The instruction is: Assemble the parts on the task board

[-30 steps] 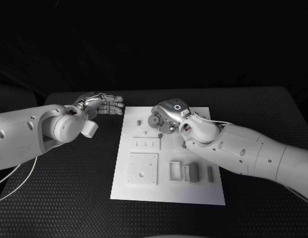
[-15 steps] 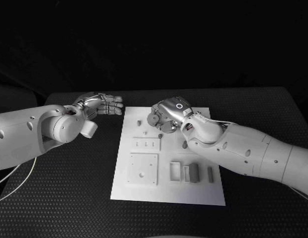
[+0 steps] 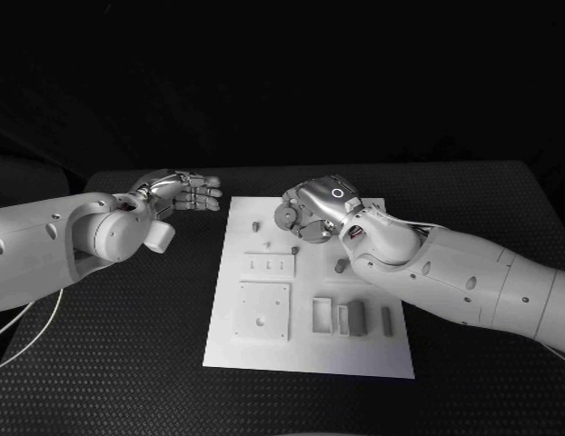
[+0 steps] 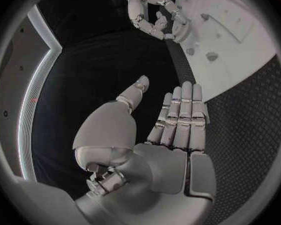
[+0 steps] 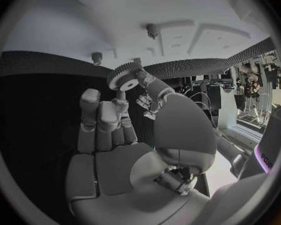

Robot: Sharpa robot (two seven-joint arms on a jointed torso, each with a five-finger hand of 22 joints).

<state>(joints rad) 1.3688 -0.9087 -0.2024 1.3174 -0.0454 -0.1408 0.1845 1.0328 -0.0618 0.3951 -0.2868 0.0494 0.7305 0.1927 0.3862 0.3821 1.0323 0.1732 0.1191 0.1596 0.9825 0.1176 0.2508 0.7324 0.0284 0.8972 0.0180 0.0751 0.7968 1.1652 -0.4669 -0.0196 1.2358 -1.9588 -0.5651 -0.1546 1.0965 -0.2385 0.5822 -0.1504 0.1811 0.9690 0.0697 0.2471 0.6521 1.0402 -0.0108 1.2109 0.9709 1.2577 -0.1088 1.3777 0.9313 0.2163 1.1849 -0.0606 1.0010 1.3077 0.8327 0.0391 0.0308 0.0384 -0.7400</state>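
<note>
The white task board point(image 3: 306, 350) lies in the middle of the black table. My right hand point(image 3: 314, 211) hovers over the board's far end and pinches a small toothed gear point(image 5: 123, 78) between thumb and fingertip. Short pegs point(image 5: 152, 31) point(image 5: 97, 57) stand on the board near the gear. My left hand point(image 3: 183, 192) hangs off the board's far left corner with its fingers straight and together point(image 4: 178, 116), thumb apart, holding nothing. The left wrist view shows the right hand point(image 4: 156, 12) above the board point(image 4: 240, 55).
A square plate point(image 3: 263, 309) and three upright blocks point(image 3: 351, 318) sit at the board's near end, with a small slotted block point(image 3: 268, 263) mid-board. More pegs point(image 3: 341, 266) point(image 3: 259, 227) stand near the right hand. Black table point(image 3: 99, 363) surrounds the board.
My right hand has risen slightly with the gear still pinched. The left hand has edged a little to the left.
</note>
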